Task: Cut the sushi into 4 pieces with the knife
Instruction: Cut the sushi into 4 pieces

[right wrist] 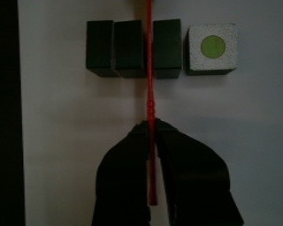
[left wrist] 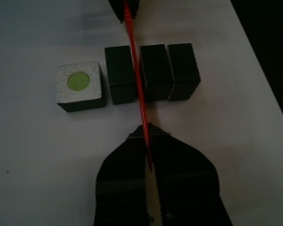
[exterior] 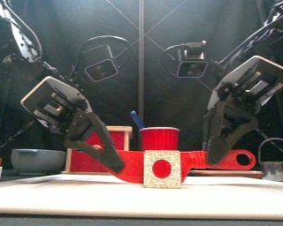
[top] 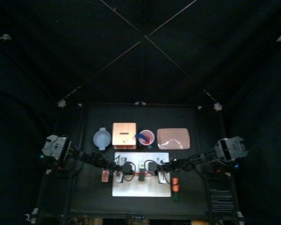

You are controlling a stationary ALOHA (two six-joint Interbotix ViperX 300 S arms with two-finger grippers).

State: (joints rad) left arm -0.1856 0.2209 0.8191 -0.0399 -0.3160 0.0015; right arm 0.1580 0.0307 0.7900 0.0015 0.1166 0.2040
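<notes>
A: While both arms meet over the white cutting board [top: 143, 188], where is the sushi roll [left wrist: 152, 75]?
B: On the board. Three dark blocks are in a row, only two of them joined, and one loose block [left wrist: 79, 85] lies just beside them, its white end face showing.
A: And the pincers?
B: The left gripper [left wrist: 144, 132] and the right gripper [right wrist: 148, 128] each clamp the red knife [left wrist: 134, 62]. Its blade lies between the two joined blocks and the third.

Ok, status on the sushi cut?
Jaws shut on red knife: left gripper and right gripper, one each end. Knife between one sushi block and two joined ones; one piece already apart. Nothing in the way.
</notes>
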